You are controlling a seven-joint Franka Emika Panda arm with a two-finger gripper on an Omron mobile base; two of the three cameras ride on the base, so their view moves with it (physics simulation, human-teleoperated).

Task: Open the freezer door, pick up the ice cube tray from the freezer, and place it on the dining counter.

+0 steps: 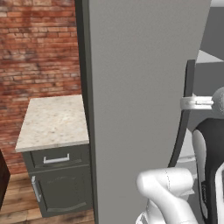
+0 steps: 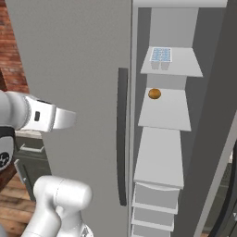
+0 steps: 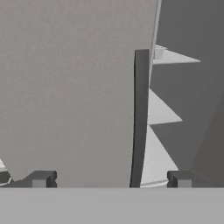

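The freezer door [image 2: 78,92] stands ajar, the gripper [image 3: 111,178] spread wide and empty near its dark handle [image 3: 140,118], while the ice cube tray [image 2: 161,55] sits on the freezer's top shelf [image 2: 185,65].

Red brick wall [image 1: 39,48] at left, far side. Small cabinet [image 1: 61,183] against it: dark grey base, pale speckled stone top [image 1: 54,120], one drawer with metal handle [image 1: 56,159], door below with vertical metal handle [image 1: 36,189]. Wood plank floor [image 1: 19,205] in front, brown. Dark furniture edge [image 1: 3,177] at far left. Light even, soft.
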